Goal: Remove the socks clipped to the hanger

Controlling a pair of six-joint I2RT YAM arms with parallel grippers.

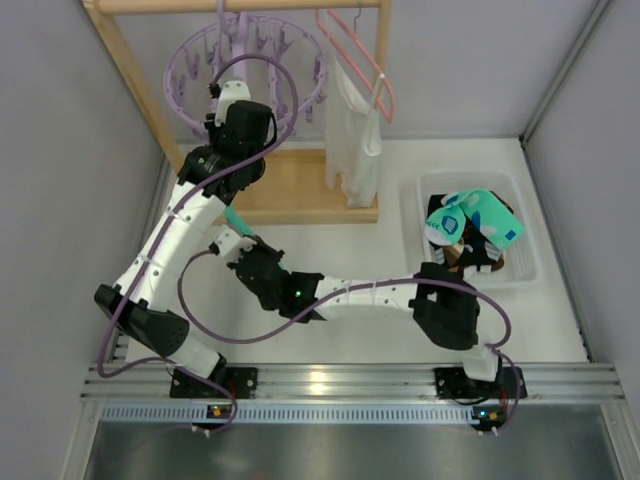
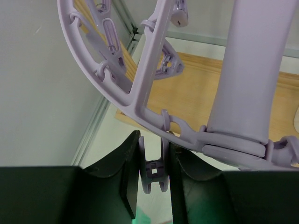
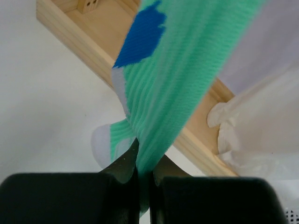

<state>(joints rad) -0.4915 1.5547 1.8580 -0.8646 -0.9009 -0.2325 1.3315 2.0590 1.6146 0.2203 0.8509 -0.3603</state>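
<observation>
The round lavender hanger [image 1: 262, 42] is seen hanging from the wooden rack at the far left of the tabletop [image 1: 340, 245]. The left pincer [image 2: 153, 154] is raised to its underside and is closed narrowly on one dangling clip [image 2: 153, 175], which is squeezed between the two dark fingers just below the ring. A thick lavender post is seen rising to the right of it in the left wrist view.

The right pincer [image 3: 144, 161] is shut tight on a mint-green sock [image 3: 187, 84] with a blue patch and a white toe. The fabric is pinched between the fingertips and stretches upward out of the right wrist view. From above, only a sliver of this sock is visible, between the two arms in front of the rack's wooden base [image 1: 300, 190]. Whether its upper end is held by the squeezed clip cannot be told.

Other socks [image 1: 470, 215], teal among them, are piled in a white basket [image 1: 530, 265] at the right of the tabletop. A white garment [image 1: 360, 140] is hung on a pink hanger [image 1: 365, 60] beside the lavender one.
</observation>
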